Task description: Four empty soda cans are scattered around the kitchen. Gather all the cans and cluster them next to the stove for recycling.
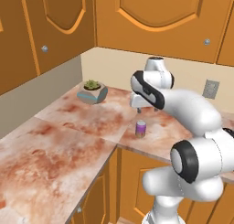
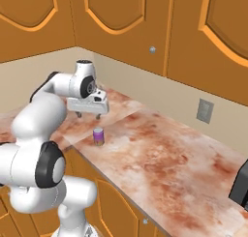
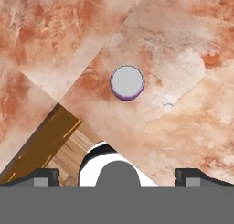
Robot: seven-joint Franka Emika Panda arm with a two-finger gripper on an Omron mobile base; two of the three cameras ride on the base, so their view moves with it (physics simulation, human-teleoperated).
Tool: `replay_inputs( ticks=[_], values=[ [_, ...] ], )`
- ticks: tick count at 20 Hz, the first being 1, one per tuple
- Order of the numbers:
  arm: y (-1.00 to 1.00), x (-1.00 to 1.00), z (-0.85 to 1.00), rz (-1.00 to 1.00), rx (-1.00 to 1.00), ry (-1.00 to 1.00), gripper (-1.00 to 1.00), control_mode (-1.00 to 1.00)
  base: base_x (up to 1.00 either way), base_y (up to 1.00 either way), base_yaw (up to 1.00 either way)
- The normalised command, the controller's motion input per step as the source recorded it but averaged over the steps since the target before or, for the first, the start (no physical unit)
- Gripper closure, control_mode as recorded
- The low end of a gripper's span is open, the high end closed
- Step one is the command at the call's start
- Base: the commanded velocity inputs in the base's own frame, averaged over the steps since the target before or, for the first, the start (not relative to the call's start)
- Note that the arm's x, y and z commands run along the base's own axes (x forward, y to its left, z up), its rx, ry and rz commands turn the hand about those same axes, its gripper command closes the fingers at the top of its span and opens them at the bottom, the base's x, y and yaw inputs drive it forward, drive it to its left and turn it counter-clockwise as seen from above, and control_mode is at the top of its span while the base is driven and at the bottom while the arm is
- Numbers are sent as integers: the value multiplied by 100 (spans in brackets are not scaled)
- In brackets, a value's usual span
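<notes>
Spread wide and holding nothing, the claw [image 2: 88, 116] hangs above the purple soda can [image 2: 99, 136], which stands upright near the marble counter's [image 2: 164, 154] front edge. Empty, it is probably light, smooth and easily dented; a gentle mid-height pinch suits.

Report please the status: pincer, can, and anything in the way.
Pincer open, above the counter, holding nothing. Purple soda can upright near the counter edge, below the pincer. Nothing between them; potted plant apart in the corner.
</notes>
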Motion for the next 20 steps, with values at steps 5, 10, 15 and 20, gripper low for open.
replay_inputs(
  ticks=[5,10,15,20],
  values=[
    [-4,31,-41,0,0,1,-100,-100,0,0,0],
    [0,34,-40,0,0,0,-100,-100,0,0,0],
    [0,24,-31,0,0,0,-100,-100,0,0,0],
    [0,14,-22,0,0,0,-100,-100,0,0,0]
  ],
)
